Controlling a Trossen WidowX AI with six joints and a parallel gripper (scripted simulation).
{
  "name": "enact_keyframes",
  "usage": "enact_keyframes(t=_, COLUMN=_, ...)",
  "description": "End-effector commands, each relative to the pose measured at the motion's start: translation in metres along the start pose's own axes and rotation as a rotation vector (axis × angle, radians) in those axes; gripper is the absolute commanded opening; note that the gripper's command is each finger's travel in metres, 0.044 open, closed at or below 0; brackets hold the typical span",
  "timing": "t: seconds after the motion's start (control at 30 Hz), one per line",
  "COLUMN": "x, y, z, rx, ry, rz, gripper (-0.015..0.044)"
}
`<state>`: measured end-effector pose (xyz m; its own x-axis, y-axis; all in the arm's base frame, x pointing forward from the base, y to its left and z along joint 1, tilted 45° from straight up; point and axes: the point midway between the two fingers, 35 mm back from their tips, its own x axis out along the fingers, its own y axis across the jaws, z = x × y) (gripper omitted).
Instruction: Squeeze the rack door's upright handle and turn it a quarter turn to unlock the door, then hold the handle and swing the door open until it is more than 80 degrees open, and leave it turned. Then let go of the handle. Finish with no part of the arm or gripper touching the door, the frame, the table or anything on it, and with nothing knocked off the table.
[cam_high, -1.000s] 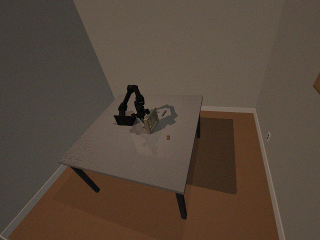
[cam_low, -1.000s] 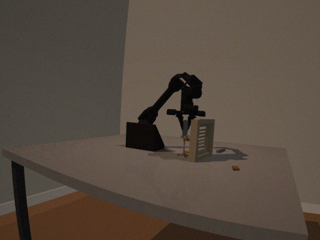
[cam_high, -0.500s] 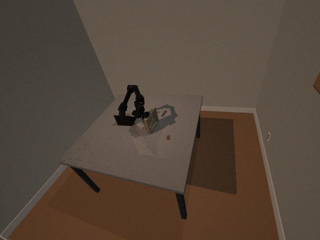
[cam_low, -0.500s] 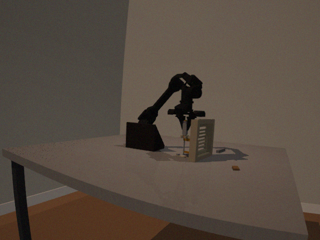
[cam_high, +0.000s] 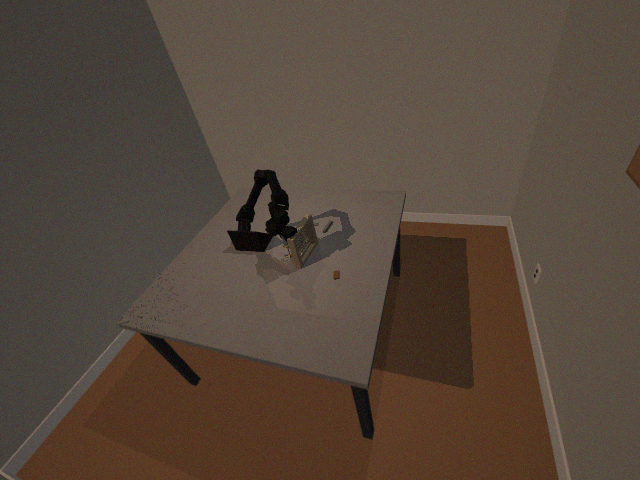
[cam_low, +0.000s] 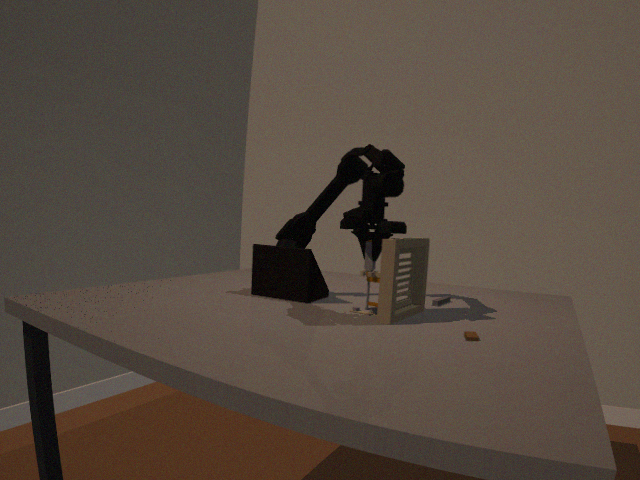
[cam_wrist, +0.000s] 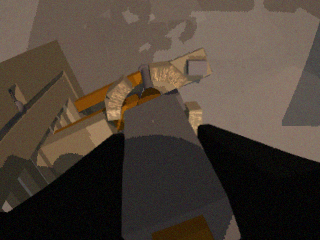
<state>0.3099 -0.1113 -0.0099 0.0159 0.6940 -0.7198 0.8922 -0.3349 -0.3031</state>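
The beige slatted rack frame (cam_high: 294, 254) (cam_low: 386, 281) stands upright on the table beside the arm. The grey upright handle (cam_low: 368, 256) (cam_wrist: 157, 165) stands on the arm's side of it. My gripper (cam_low: 371, 260) (cam_wrist: 162, 140) points down and is shut on the handle, with a black finger on each side in the wrist view. The handle looks turned relative to the orange bars (cam_wrist: 100, 97), which run between the frame side and the handle. Curved beige pieces (cam_wrist: 167, 76) lie beyond the handle's top. The door's exact opening angle cannot be told; the handle and fingers hide part of it.
The arm's dark base (cam_high: 249, 241) (cam_low: 284, 273) stands left of the frame. A small orange block (cam_high: 336, 274) (cam_low: 470, 336) lies to the right of the frame, and a grey bar (cam_high: 327, 226) (cam_low: 441, 301) lies behind it. My hand is very close to the frame's upper edge.
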Motion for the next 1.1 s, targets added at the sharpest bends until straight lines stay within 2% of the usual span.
enact_keyframes(t=0.0, x=-0.0009, y=-0.0002, z=-0.0003, rx=0.021, ry=-0.001, rz=0.002, gripper=0.0093)
enact_keyframes(t=0.23, x=-0.0009, y=-0.0002, z=-0.0003, rx=0.021, ry=-0.001, rz=0.002, gripper=0.0277)
enact_keyframes(t=0.27, x=-0.0009, y=-0.0002, z=-0.0003, rx=0.021, ry=-0.001, rz=0.002, gripper=0.0286)
enact_keyframes(t=0.37, x=-0.0009, y=-0.0002, z=-0.0003, rx=-0.053, ry=-0.001, rz=0.002, gripper=0.0286)
enact_keyframes(t=1.07, x=-0.001, y=-0.0002, z=-0.0004, rx=-1.094, ry=-0.002, rz=0.001, gripper=0.0286)
